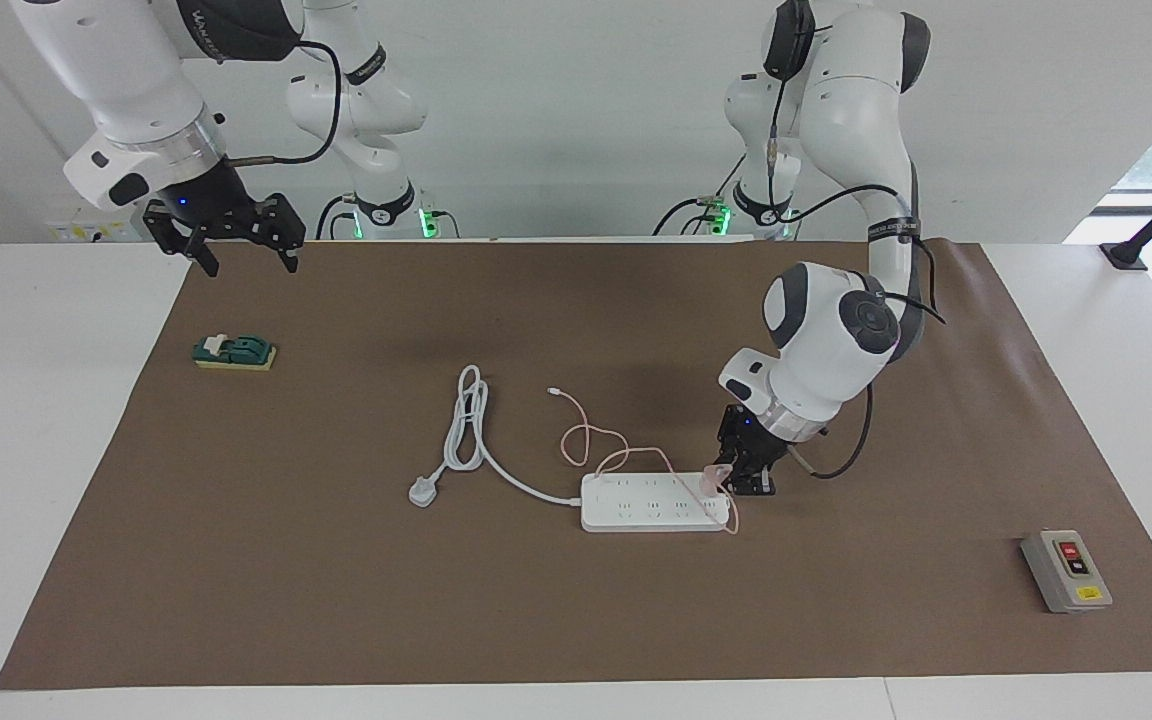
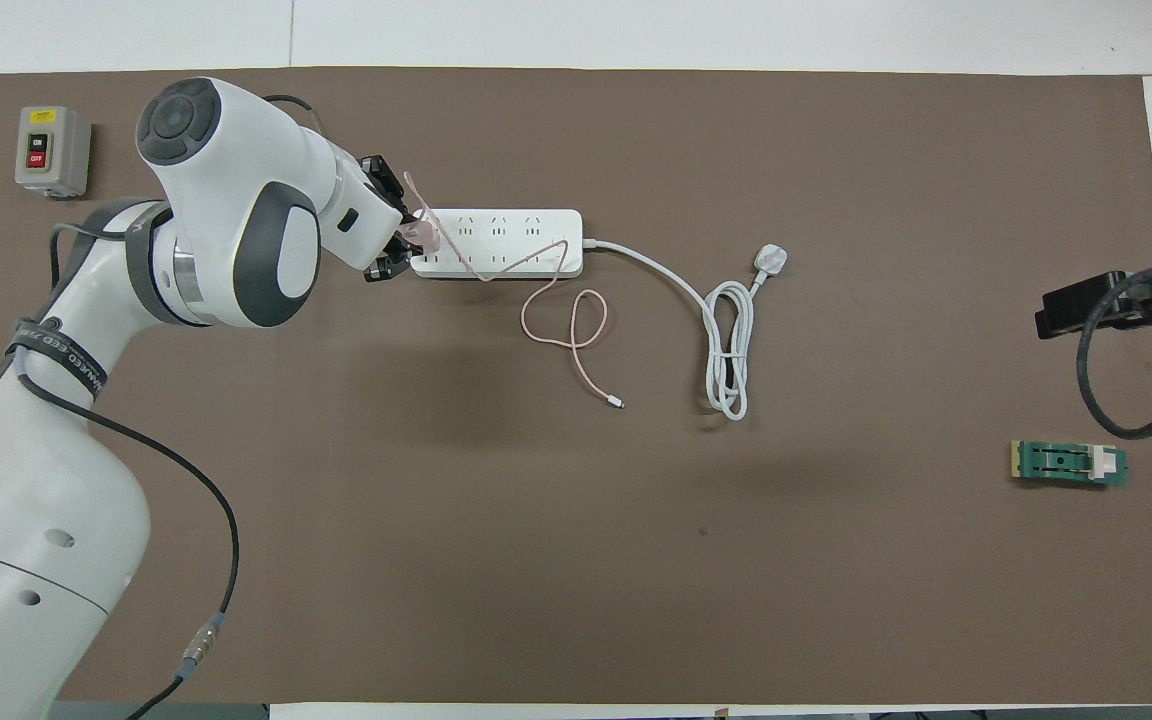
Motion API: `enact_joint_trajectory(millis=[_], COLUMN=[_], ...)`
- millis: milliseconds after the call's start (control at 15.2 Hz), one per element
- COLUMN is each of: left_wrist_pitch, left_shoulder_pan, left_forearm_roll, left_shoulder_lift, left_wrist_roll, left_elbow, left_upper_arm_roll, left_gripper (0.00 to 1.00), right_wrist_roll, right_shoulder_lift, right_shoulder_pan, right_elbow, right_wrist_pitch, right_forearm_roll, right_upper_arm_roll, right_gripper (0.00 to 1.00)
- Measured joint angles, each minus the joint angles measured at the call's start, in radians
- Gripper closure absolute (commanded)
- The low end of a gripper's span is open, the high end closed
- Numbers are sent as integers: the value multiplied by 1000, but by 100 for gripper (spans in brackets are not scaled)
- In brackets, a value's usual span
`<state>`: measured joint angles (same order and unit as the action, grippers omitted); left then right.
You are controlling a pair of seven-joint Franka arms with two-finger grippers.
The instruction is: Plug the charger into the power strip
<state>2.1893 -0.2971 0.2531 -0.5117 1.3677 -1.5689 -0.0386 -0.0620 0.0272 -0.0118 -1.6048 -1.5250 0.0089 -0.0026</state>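
Take the power strip point(image 1: 654, 501) as your landmark, lying mid-table on the mat point(image 1: 576, 620). You find the charger point(image 1: 712, 482) over its end toward the left arm, its cable point(image 1: 588, 437) looping nearer the robots. The strip's plug point(image 1: 423, 491) lies beside it toward the right arm. The switch box point(image 1: 1066, 571) sits well apart toward the left arm's end, farther from the robots; the small board point(image 1: 235, 351) sits toward the right arm's end, nearer them.

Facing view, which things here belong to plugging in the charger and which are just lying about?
Belongs to the job:
charger, held by the shut left gripper
power strip, with its three-pin plug

Lying about:
grey button box
green block
right gripper, open, waiting
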Motion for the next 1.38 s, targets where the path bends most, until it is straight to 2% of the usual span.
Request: enact_joint_trajectory(millis=[1381], left_wrist_pitch=[-4], left_shoulder_pan=[-12], left_forearm_roll=[-4], left_shoulder_lift=[-3], left_wrist_roll=[-60], left_elbow=[0], left_upper_arm_roll=[0], left_gripper=[100], right_wrist_roll=[-33], right_shoulder_lift=[0], right_shoulder_pan=[-11], right_elbow=[-1], right_wrist_pitch=[4], right_forearm_roll=[0], right_upper_arm_roll=[0], right_gripper=[0])
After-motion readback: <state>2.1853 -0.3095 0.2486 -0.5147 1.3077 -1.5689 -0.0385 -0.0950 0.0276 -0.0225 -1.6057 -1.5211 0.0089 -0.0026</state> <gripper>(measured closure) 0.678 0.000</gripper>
